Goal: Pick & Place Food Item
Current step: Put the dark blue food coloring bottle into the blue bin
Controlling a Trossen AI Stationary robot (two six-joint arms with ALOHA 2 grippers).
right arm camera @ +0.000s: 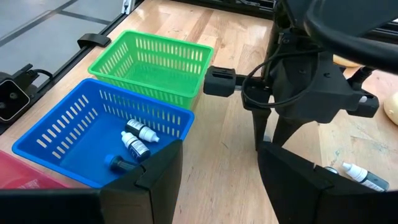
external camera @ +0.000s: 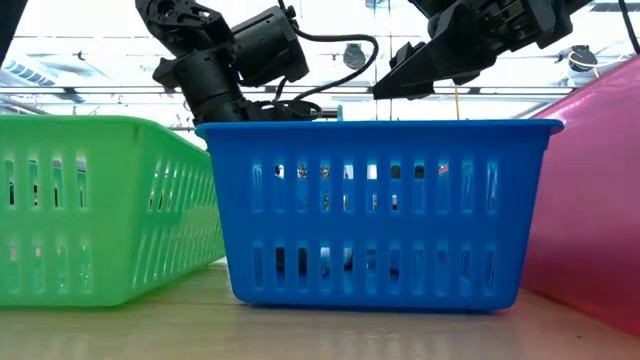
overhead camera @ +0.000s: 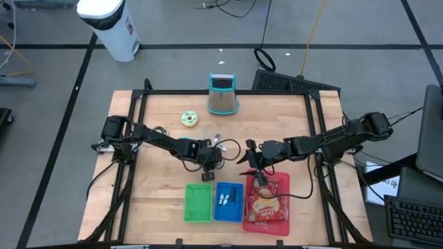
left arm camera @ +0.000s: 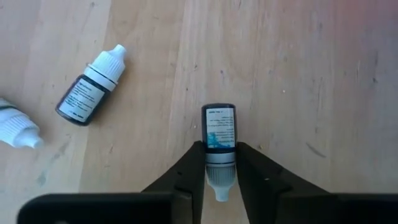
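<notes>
**Left end effector closing on dropper bottle, mid-worktop**

Small dropper bottle lies on the wooden worktop, cap toward the wrist, sitting between the left end effector fingers. Fingers sit right against both sides of the cap and neck; looks clamped on the dropper bottle or nearly so, bottle not yet off the wood. In the high view this spot is just left of worktop centre, left end effector.

Second bottle lies loose at about 10 o'clock from the gripped one in the left wrist view, well apart; a third white cap shows at the frame edge.

Blue basket sits at about 5 o'clock from the grasp in the high view and already holds bottles. Green basket just beside it, red basket on the other side with packets.

Right end effector hovers above the red basket's far edge, fingers apart, empty, waiting.

Step, as I read it: grasp phase of the pick. Next move calls for a firm clamp, straight lift, carry to the right end effector, handover. Risk: grip is on the narrow cap, bottle could pivot.
</notes>
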